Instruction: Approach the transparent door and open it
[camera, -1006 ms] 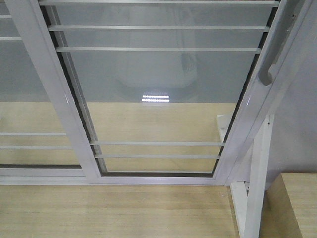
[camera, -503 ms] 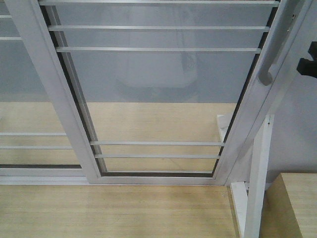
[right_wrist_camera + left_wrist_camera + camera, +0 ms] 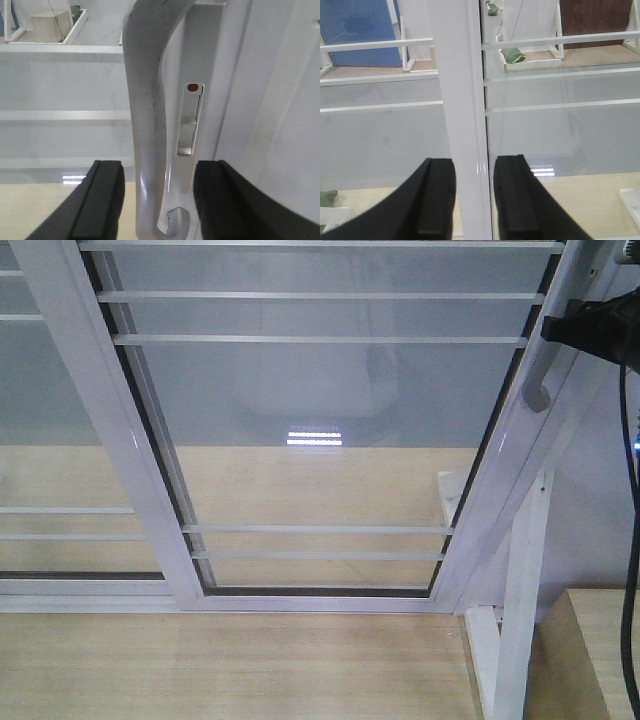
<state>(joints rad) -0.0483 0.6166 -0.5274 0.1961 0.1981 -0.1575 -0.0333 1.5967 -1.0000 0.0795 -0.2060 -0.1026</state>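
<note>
Right tool (image 3: pixel 159 200) astride handle (image 3: pixel 145 110), post (image 3: pixel 520 590) beside

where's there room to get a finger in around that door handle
Free: the narrow gap between the pull handle and the latch plate beside it, and the open side facing the glass. Crowded at the bottom, where the handle hooks back in.
</note>
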